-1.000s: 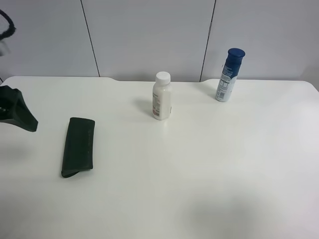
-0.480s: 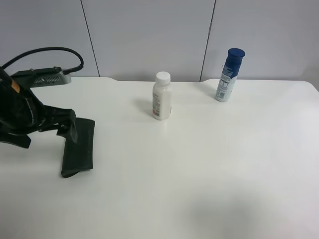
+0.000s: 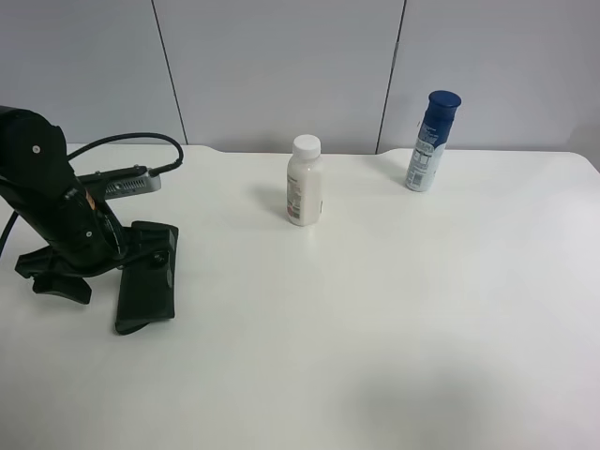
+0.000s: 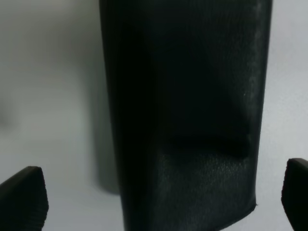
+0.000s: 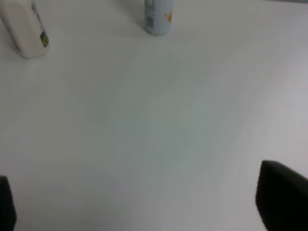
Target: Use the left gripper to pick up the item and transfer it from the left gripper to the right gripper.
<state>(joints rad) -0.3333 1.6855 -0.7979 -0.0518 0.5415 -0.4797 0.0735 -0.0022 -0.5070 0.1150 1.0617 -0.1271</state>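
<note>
Left jaws now astride case [image 3: 145,295], bottle [image 3: 304,192] apart.

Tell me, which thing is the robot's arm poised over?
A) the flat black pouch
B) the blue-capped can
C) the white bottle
A: the left gripper hangs open over the black pouch, with a fingertip showing on each side of it.
</note>
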